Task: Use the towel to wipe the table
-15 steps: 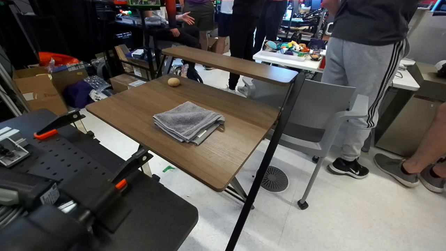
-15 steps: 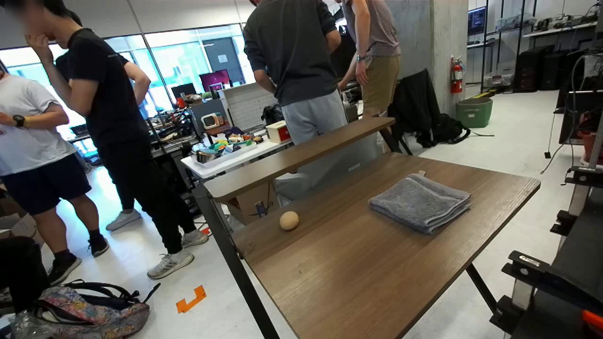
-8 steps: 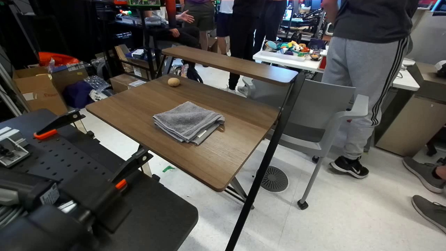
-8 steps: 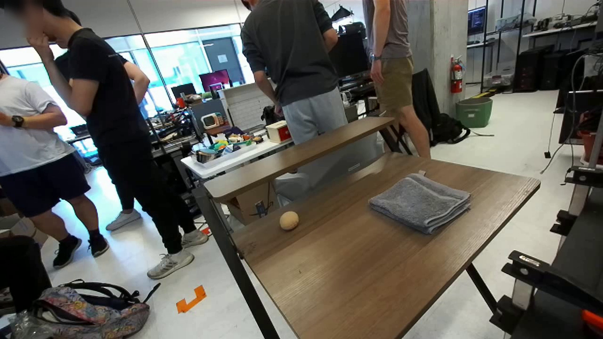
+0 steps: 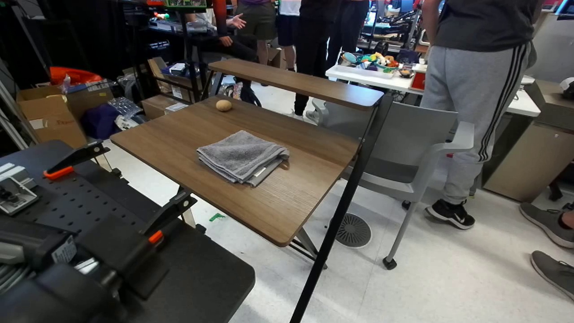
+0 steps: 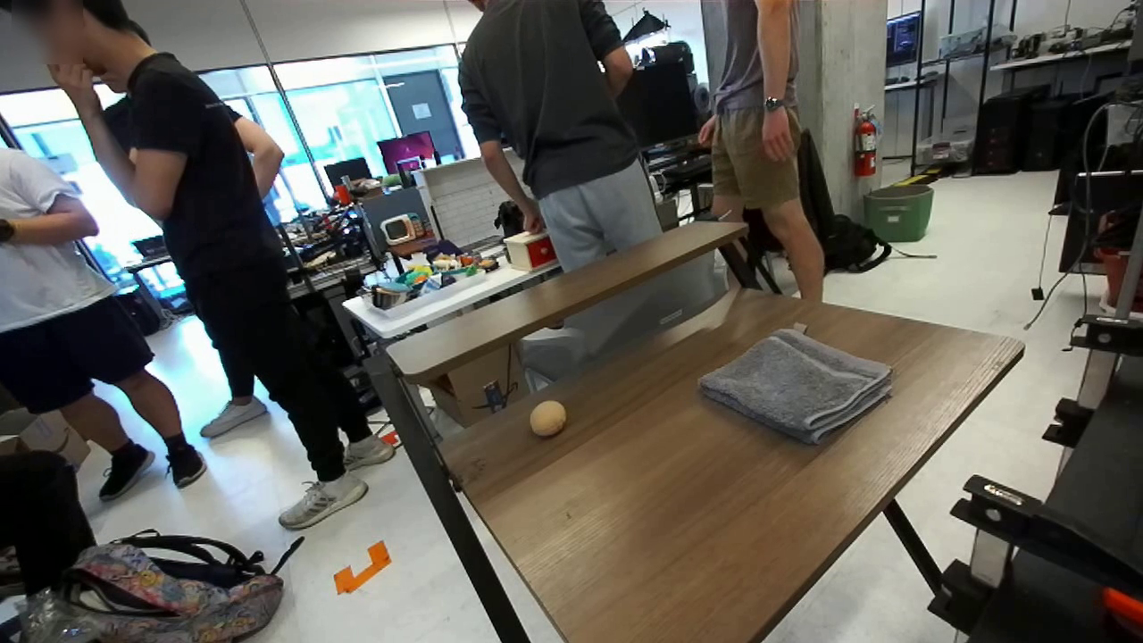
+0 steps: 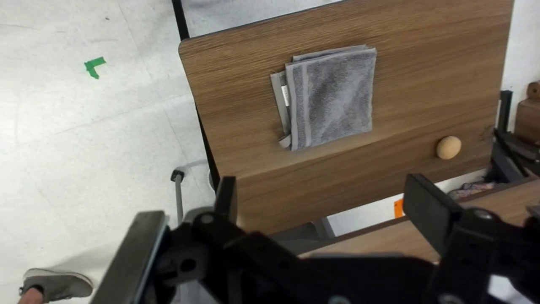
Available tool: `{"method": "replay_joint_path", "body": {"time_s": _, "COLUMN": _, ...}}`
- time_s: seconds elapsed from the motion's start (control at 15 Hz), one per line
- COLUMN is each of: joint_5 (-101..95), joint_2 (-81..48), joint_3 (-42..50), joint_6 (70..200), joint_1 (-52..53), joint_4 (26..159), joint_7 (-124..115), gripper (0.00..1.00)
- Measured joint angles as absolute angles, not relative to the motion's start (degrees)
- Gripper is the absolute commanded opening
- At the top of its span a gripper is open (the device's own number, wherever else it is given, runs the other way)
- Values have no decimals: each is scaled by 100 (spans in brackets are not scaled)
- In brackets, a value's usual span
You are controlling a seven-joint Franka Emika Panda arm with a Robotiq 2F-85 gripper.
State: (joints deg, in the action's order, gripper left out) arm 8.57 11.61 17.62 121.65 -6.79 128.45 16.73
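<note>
one large table (image 5: 296, 202) with a brown wood-grain top and dark metal legs shows in both exterior views. across a gap from one of its long sides is one black workbench (image 5: 202, 269). on the opposite long side stands one grey chair (image 5: 410, 134), partly behind a table leg, and above the tabletop along that side runs one narrow wooden shelf (image 5: 291, 80). in an exterior view one patterned backpack (image 6: 179, 585) lies on the floor.

one grey towel (image 5: 242, 157) lies on the tabletop, folded in rumpled layers, in from every edge; how many layers cannot be told.

one gripper (image 7: 327, 207) comes in from the bottom of the wrist view: its two fingers stand wide apart, the jaws parted, and the towel lies well clear of both. two black clamps (image 5: 172, 211) with orange parts sit along the workbench edge.

green tape (image 5: 217, 217) shows on the floor once in an exterior view and once in the wrist view; whether one piece or two cannot be told. one roundish tan object (image 5: 223, 105) rests on the tabletop near a corner on the shelf side, well apart from the towel. smallest, one white label (image 7: 285, 96) shows at the towel's side.
</note>
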Motion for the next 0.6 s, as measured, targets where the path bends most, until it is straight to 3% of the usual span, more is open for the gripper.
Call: {"method": "replay_joint_path", "body": {"time_s": 0.6, "joint_5": 471, "joint_2": 844, "joint_3": 1670, "joint_6": 12242, "joint_1": -771, "joint_4": 12830, "joint_7": 1469, "gripper": 100}}
